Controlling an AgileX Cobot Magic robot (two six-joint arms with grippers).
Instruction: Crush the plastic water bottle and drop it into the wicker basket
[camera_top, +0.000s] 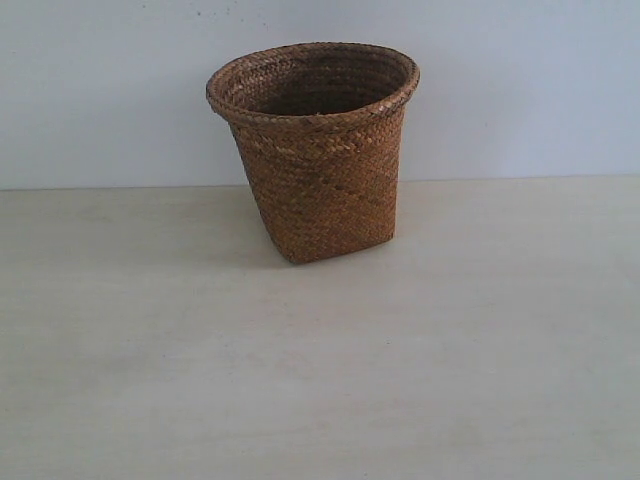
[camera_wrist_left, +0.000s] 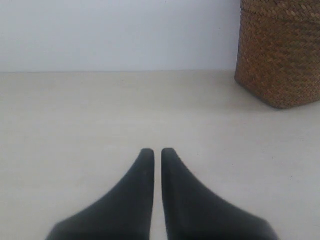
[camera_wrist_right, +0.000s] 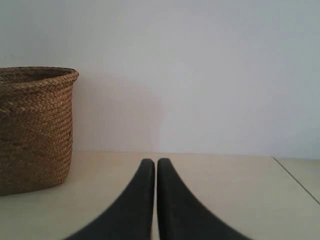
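Note:
The wicker basket (camera_top: 318, 150) stands upright on the pale table, brown and woven, with a flared round rim and a squarish base. Its lower wall shows in the left wrist view (camera_wrist_left: 280, 50), and its side and rim in the right wrist view (camera_wrist_right: 35, 130). The plastic water bottle is out of view in every frame; the basket's inside is too dark to tell what it holds. My left gripper (camera_wrist_left: 157, 151) is shut with nothing between its black fingers, well above bare table. My right gripper (camera_wrist_right: 155, 161) is shut and empty too. Neither gripper appears in the exterior view.
A light wooden table (camera_top: 320, 380) spreads around the basket, backed by a plain pale wall (camera_top: 520, 80). In the right wrist view a seam or table edge (camera_wrist_right: 295, 177) runs off to one side.

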